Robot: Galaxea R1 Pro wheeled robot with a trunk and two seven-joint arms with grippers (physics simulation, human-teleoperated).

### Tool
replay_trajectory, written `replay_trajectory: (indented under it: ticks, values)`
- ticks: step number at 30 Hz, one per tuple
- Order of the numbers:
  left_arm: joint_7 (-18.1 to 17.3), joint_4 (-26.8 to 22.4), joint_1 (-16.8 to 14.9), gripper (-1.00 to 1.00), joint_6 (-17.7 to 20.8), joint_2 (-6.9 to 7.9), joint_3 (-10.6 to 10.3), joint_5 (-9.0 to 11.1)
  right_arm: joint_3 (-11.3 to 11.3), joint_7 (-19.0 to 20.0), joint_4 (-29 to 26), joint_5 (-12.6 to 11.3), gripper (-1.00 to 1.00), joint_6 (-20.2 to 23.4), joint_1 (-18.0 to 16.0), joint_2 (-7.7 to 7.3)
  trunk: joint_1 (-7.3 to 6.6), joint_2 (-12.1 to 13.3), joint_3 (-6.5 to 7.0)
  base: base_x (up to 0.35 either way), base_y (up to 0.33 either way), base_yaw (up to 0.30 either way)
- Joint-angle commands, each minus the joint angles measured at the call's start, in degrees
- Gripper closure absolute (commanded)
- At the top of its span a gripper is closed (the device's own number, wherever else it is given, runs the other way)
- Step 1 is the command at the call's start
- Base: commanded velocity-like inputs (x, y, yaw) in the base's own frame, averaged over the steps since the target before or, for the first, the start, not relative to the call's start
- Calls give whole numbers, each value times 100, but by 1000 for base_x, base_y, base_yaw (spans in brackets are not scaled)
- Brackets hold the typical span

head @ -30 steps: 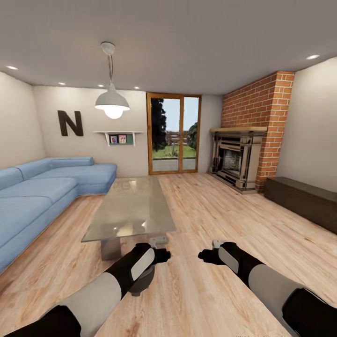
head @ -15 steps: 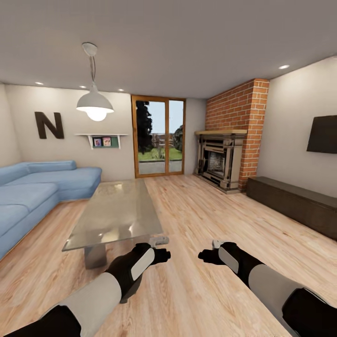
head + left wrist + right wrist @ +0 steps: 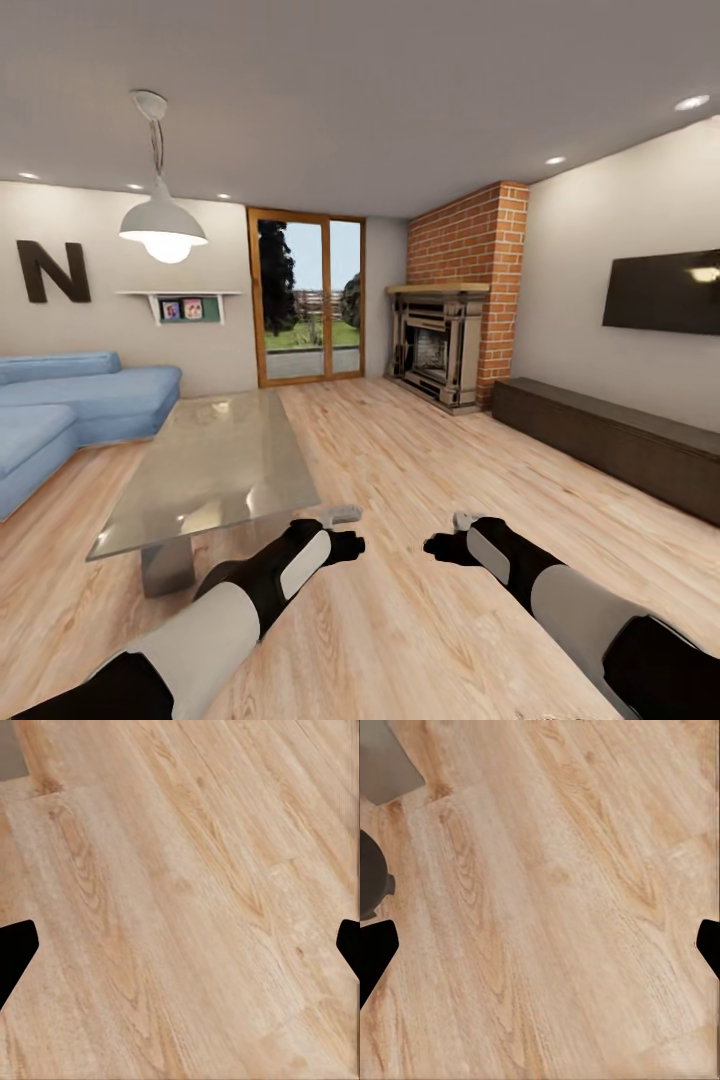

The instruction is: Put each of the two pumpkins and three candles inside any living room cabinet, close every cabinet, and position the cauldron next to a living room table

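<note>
The low table [image 3: 215,470] with a glossy grey-green top stands on the plank floor at left centre. The long dark-brown cabinet [image 3: 610,440] runs along the right wall with its front panels shut. My left gripper [image 3: 345,532] and right gripper [image 3: 445,540] hover side by side over bare floor in front of me. In the wrist views the left gripper [image 3: 180,945] and right gripper [image 3: 540,945] are both open, holding nothing. The pumpkins and candles are out of view; the cauldron is partly in view by the table leg.
A blue corner sofa [image 3: 60,410] is at far left, a brick fireplace [image 3: 440,345] at the back and a black TV [image 3: 660,290] above the cabinet. Wide floor lies between table and cabinet. The dark rounded cauldron [image 3: 371,881] sits beside a grey table leg [image 3: 386,765].
The camera has turned right, so the whole room has slid left and the TV has come into view. Both arms hold the same pose.
</note>
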Motion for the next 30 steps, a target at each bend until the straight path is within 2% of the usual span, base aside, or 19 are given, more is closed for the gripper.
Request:
replay_trajectory:
  ticks: [1,30]
  values:
    - [54,-10,-6,-100,6,4,-38,62,40,-50,-19,-60,-100,19,-3,-7,0,-4,0,0,0,-213]
    - [54,-10,-6,-100,6,3,-40,60,40,-81,-19,-52,-100,19,-4,-7,0,-4,193,0,0,-213]
